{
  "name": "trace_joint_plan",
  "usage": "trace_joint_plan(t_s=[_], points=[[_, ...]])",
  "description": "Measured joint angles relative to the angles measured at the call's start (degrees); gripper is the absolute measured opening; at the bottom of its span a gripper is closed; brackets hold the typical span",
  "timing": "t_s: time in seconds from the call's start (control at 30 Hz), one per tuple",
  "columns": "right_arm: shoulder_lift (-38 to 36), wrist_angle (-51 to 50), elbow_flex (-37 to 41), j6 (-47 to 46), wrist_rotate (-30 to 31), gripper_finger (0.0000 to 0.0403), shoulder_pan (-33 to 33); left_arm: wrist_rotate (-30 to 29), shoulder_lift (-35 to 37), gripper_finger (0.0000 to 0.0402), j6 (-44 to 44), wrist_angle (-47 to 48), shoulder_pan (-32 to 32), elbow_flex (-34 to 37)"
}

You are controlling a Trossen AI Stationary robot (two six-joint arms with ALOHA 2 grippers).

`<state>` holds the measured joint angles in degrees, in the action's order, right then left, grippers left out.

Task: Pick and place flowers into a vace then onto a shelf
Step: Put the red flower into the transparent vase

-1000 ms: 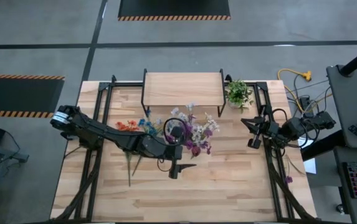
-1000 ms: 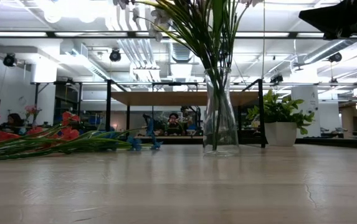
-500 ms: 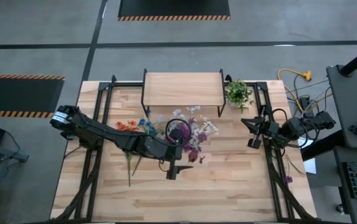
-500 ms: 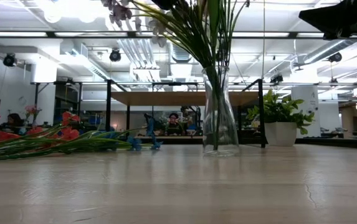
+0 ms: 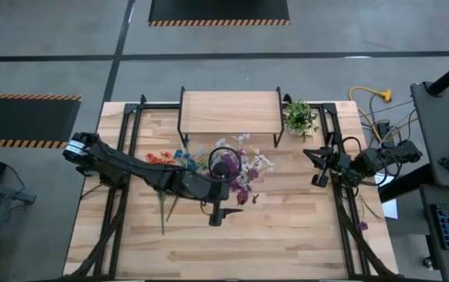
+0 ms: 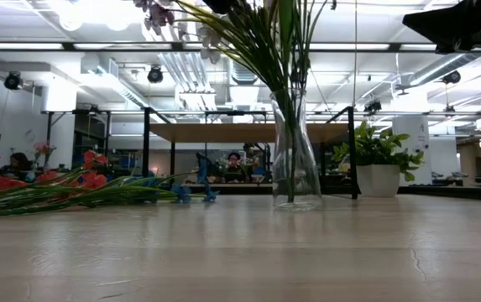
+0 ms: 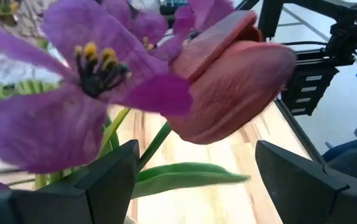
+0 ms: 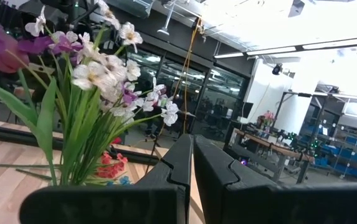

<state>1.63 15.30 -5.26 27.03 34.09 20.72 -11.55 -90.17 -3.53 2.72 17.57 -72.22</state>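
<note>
Left gripper [image 7: 190,180] fingers spread around the flowers [image 5: 244,168] standing in the vace [image 6: 295,151] mid-desk [image 5: 287,235]; right gripper [image 5: 316,168] fingers pressed together at desk's right edge.

the high view looks straight down on the whole wood-plank tabletop [image 5: 287,227]. the low view sits at table height, close to the clear glass vase [image 6: 296,151], facing the room. the left wrist view is very near the purple and red blossoms [image 7: 166,81]; the right wrist view sees the same bouquet from farther.
</note>
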Motion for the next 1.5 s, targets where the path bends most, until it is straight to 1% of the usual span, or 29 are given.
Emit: trace_joint_plan(t_s=[0.13,0.47,0.6,0.83,1.0,1.2,1.5], points=[[0.0,0.0,0.0,0.0,0.0,0.0009,0.0,-0.7,0.0,0.0301,-0.8,1.4,-0.4,-0.5],[0.0,0.0,0.0,0.0,0.0,0.0009,0.0,-0.7,-0.1,0.0301,-0.6,1.2,-0.4,-0.8],[0.0,0.0,0.0,0.0,0.0,0.0009,0.0,0.5,-0.2,0.0301,-0.6,1.6,-0.4,-0.8],[0.0,0.0,0.0,0.0,0.0,0.0009,0.0,0.5,0.0,0.0301,-0.6,3.6,-0.4,-1.7],[0.0,0.0,0.0,0.0,0.0,0.0009,0.0,-0.9,0.0,0.0301,-0.7,7.5,-0.4,-2.8],[0.0,0.0,0.0,0.0,0.0,0.0009,0.0,-0.9,0.0,0.0301,-0.3,7.4,-0.4,-4.2],[0.0,0.0,0.0,0.0,0.0,0.0009,0.0,-0.9,0.0,0.0301,-0.2,7.8,-0.4,-4.4]])
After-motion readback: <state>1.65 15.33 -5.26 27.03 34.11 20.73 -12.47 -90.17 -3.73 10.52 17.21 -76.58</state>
